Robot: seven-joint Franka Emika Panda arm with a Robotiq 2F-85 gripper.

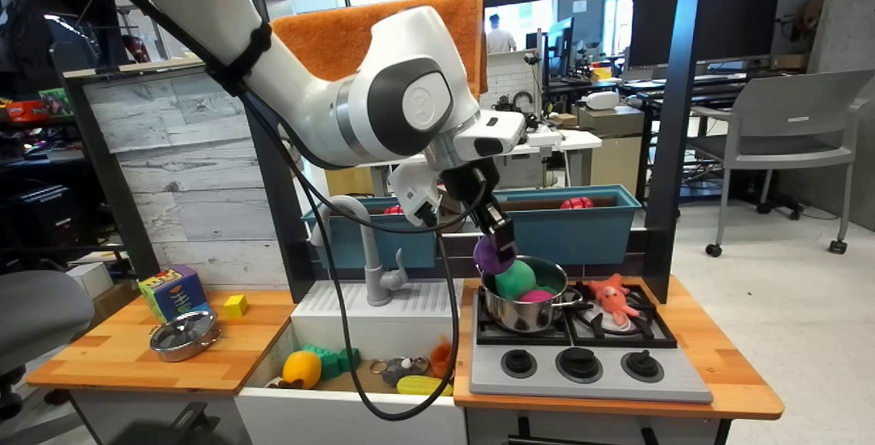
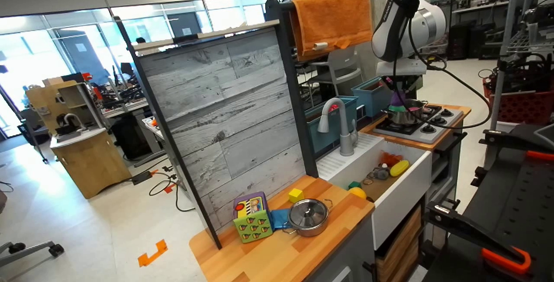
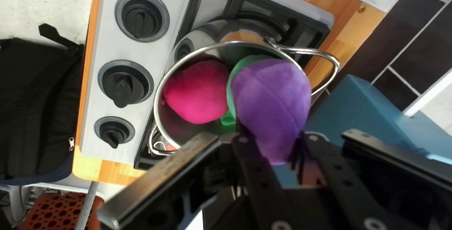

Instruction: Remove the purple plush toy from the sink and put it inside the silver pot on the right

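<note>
My gripper (image 1: 504,243) points down over the stove and is shut on the purple plush toy (image 1: 487,255). In the wrist view the purple plush toy (image 3: 270,99) sits between the two fingers and hides part of the pot's rim near one handle. The silver pot (image 1: 519,315) stands on the stove just below the toy; it also shows in an exterior view (image 2: 400,118). A green round toy (image 1: 515,279) and a pink toy (image 3: 197,92) lie in the pot. The white sink (image 1: 335,400) is left of the stove. Whether the purple toy touches the green one is unclear.
A grey faucet (image 1: 372,260) stands behind the sink. An orange octopus toy (image 1: 613,297) lies on the stove beside the pot. Blue planters (image 1: 574,233) stand behind the pot. The sink holds an orange ball (image 1: 302,368) and a yellow toy (image 1: 418,385). A cable loops in front.
</note>
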